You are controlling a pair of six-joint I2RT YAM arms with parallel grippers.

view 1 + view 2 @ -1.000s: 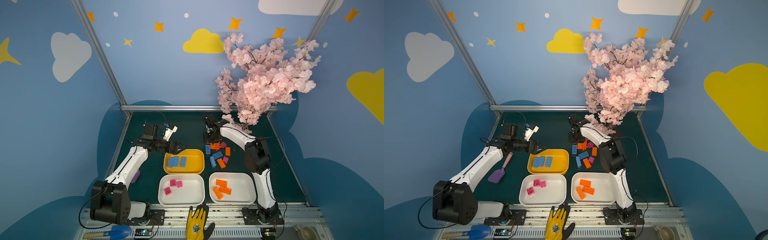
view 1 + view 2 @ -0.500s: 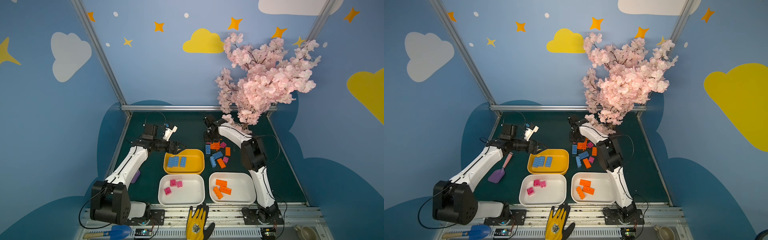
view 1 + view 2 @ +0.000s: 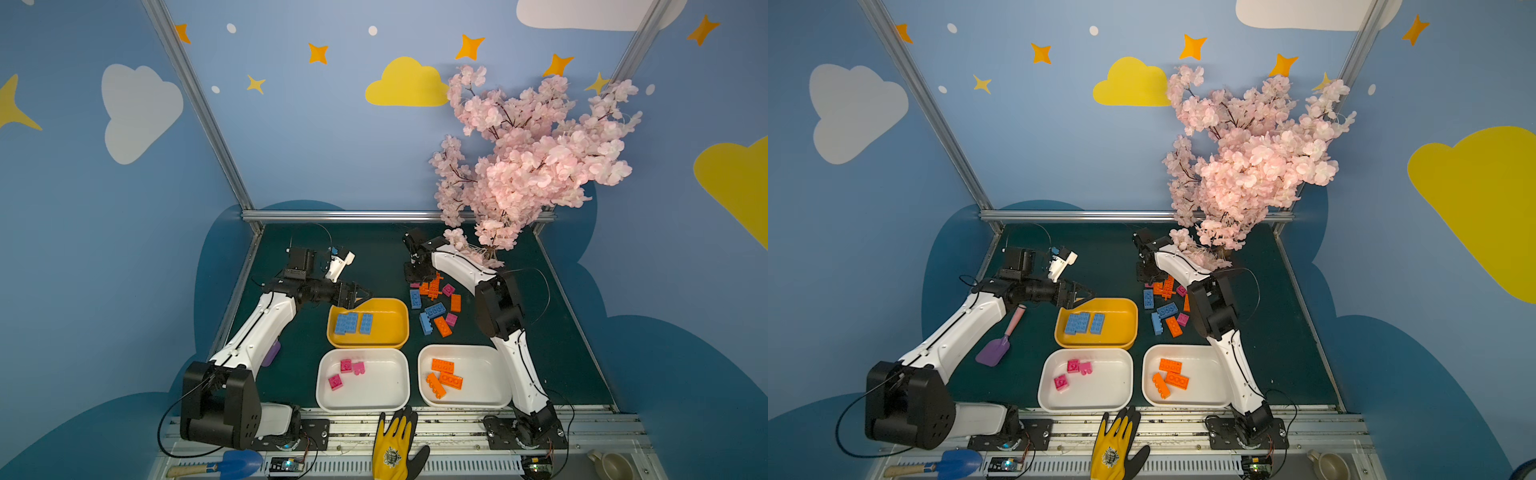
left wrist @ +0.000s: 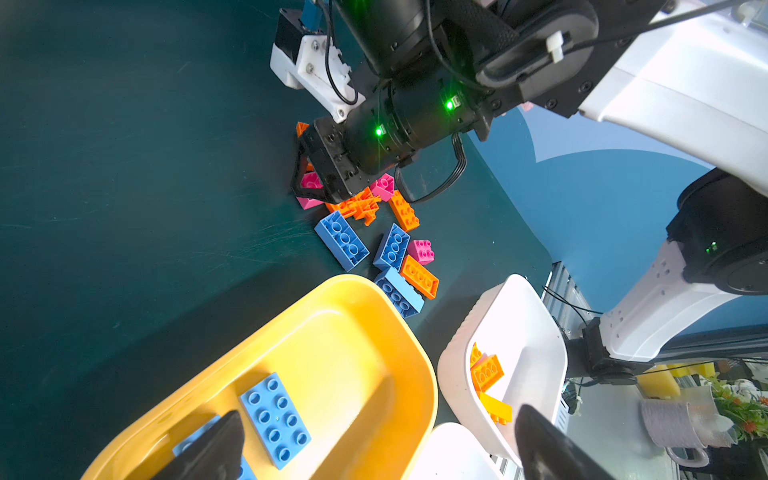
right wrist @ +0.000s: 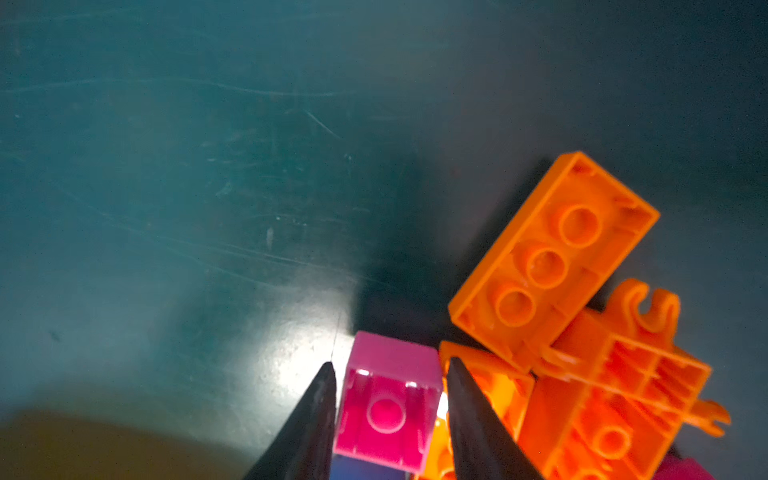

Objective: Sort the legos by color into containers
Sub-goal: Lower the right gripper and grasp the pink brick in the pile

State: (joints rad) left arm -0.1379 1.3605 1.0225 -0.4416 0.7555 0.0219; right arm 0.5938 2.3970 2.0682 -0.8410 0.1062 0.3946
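My right gripper (image 5: 390, 363) points down into the far end of the loose legos (image 3: 434, 309), also seen from above (image 3: 415, 276). A pink lego (image 5: 388, 411) sits between its fingers; a thin gap shows beside one of them. Orange bricks and the orange lattice piece (image 5: 623, 374) crowd next to it. My left gripper (image 4: 376, 419) hangs wide open and empty over the far left corner of the yellow container (image 3: 388, 320), which holds blue bricks (image 3: 353, 323). In the near row, one white container (image 3: 382, 386) holds pink bricks and another white container (image 3: 482, 382) holds orange ones.
A pink blossom tree (image 3: 528, 166) stands at the back right, overhanging my right arm. A purple spatula (image 3: 1000, 345) lies left of the yellow container. A yellow glove (image 3: 395, 444), a blue trowel (image 3: 232, 463) and a cup (image 3: 606, 463) lie along the front rail.
My right gripper's fingers have narrowed around the pink lego and its elbow has shifted slightly. The left arm has not moved.
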